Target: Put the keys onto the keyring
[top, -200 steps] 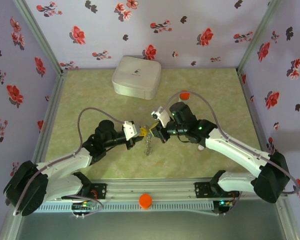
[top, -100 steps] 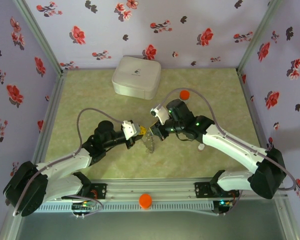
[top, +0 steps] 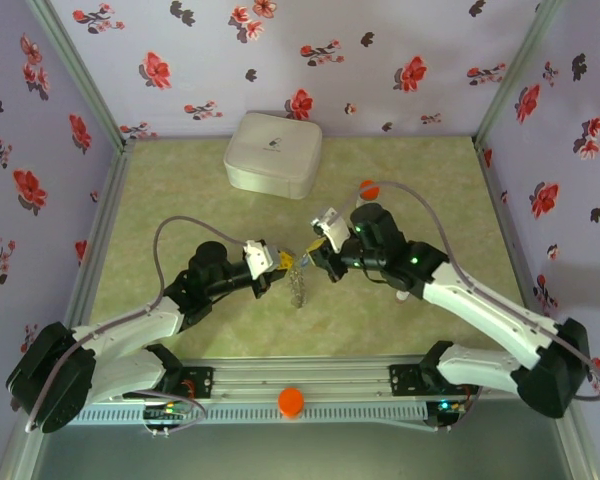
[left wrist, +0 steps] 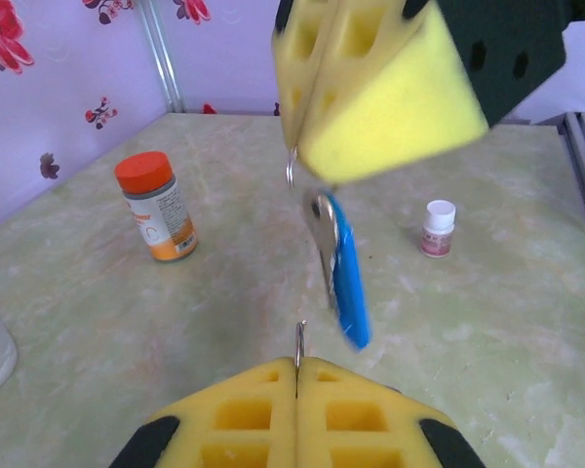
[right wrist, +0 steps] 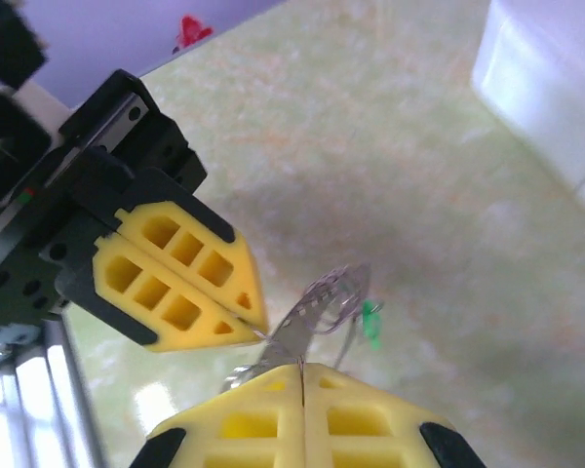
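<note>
GRIP: your left end effector (left wrist: 297, 363) and right end effector (right wrist: 302, 366) are each clamped on a separate metal loop, tip to tip above the desk (top: 180, 190) | KEYS: blue key (left wrist: 349, 283) and green key (right wrist: 371, 322) dangle there (threaded? can't tell) | RISK: the thin wire could slip from the foam and drop the keys.

Left tool (right wrist: 260, 325), right tool (right wrist: 302, 369) pinch separate metal loops; green key (right wrist: 371, 324) dangling

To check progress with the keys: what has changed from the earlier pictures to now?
The right gripper first shifted left toward the left gripper, then drew back right. Both stayed shut on separate thin silver wire loops, the blue-headed metal key hanging under the right one. The left arm, white square box and orange-capped bottle stayed put.
</note>
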Motion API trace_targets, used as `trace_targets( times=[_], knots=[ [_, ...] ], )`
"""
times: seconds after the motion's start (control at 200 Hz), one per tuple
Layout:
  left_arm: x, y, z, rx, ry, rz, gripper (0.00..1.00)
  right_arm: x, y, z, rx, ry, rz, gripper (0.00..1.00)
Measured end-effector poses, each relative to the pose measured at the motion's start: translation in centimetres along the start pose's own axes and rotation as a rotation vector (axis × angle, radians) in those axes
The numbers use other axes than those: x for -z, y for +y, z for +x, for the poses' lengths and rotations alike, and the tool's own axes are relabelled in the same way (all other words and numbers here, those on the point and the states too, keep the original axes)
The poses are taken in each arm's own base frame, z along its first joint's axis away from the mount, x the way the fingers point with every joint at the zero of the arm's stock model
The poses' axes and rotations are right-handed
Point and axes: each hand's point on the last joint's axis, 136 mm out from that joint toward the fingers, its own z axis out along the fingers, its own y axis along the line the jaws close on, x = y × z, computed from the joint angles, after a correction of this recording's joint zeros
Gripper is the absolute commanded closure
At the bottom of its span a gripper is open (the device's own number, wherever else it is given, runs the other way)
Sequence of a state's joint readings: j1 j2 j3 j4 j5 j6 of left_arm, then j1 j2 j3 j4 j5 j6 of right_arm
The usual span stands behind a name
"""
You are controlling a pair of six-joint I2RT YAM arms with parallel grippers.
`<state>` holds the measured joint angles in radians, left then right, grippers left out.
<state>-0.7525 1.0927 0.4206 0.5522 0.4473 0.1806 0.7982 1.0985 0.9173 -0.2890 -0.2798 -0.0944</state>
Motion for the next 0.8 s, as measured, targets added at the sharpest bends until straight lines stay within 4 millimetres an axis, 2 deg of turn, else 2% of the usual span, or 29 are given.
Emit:
trace_targets(
  times=[0.09, 0.225, 0.4, 0.585, 0.795],
  knots=[
    [0.0, -0.2, -0.1, 0.052, -0.006, 0.017, 1.00, 0.3, -0.5, 0.4, 0.138, -0.025, 0.042, 1.00],
    [-0.1, 0.0, -0.8, 0.137, -0.012, 0.051, 1.00, -0.5, -0.6, 1.7, 0.370, 0.005, 0.070, 1.00],
    [-0.3, 0.3, -2.3, 0.238, -0.025, 0.100, 1.00, -0.9, -0.5, 1.6, 0.616, 0.017, 0.093, 1.00],
    [-0.5, 0.0, -2.1, 0.310, 0.008, 0.140, 1.00, -1.0, -0.5, 1.4, 0.752, 0.024, 0.107, 1.00],
    [-0.6, -0.3, -1.0, 0.344, 0.058, 0.148, 1.00, -1.0, -0.4, 1.4, 0.809, 0.030, 0.117, 1.00]
  ],
)
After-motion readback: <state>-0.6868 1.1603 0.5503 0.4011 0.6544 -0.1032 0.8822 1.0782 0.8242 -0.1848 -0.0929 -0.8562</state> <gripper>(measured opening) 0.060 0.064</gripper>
